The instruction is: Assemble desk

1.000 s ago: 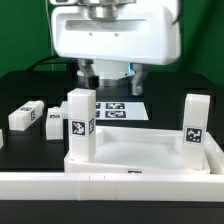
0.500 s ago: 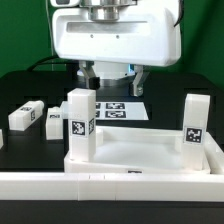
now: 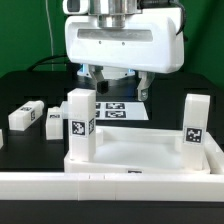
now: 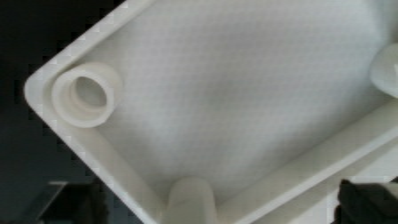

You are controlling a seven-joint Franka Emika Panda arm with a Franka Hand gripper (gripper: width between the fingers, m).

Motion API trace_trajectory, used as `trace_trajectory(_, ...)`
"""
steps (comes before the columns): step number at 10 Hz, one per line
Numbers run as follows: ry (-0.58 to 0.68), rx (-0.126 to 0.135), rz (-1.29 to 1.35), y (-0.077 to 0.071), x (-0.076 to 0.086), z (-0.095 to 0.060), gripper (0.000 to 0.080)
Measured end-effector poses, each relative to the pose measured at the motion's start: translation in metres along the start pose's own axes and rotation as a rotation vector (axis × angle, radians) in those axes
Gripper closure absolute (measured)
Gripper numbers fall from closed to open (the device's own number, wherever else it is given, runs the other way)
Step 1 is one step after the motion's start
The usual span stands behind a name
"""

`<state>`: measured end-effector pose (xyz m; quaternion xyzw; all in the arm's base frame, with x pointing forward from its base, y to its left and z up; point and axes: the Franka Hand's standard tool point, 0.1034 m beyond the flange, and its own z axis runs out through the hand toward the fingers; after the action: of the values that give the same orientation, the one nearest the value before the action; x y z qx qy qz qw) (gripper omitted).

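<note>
Desk slab (image 3: 140,152) sits at six o'clock with two upright legs (image 3: 80,125) in, and two loose legs (image 3: 26,116) lie at nine. Gripper (image 3: 116,83) hovers at twelve, wide open and empty, so I'd guess next up is lining up on a loose one.

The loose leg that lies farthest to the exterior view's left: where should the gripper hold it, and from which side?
Hold the leg at mid-length, across its narrow width, probably from straight above. It lies flat on the table with its long sides free, and another leg lies close to one end.
</note>
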<state>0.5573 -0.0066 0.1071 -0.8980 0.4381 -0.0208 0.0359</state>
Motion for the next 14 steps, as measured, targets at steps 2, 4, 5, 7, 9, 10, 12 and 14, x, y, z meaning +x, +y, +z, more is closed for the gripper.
trace_trajectory(2,0.000,-0.008,0.238,0.002,-0.011,0.011,0.0151)
trace_trajectory(4,-0.010,0.001,0.436,0.004,-0.019,0.019,0.0151)
trace_trajectory(5,-0.012,0.005,0.466,0.002,-0.019,0.018,0.0151)
trace_trajectory(7,-0.027,0.013,0.591,0.000,-0.023,0.019,0.0151)
trace_trajectory(9,-0.039,0.018,0.667,-0.002,-0.025,0.020,0.0151)
trace_trajectory(10,-0.054,0.019,0.766,0.001,-0.028,0.022,0.0151)
trace_trajectory(12,-0.063,-0.023,0.814,0.016,-0.043,0.036,0.0151)
trace_trajectory(14,-0.061,-0.049,0.842,0.028,-0.048,0.053,0.0151)
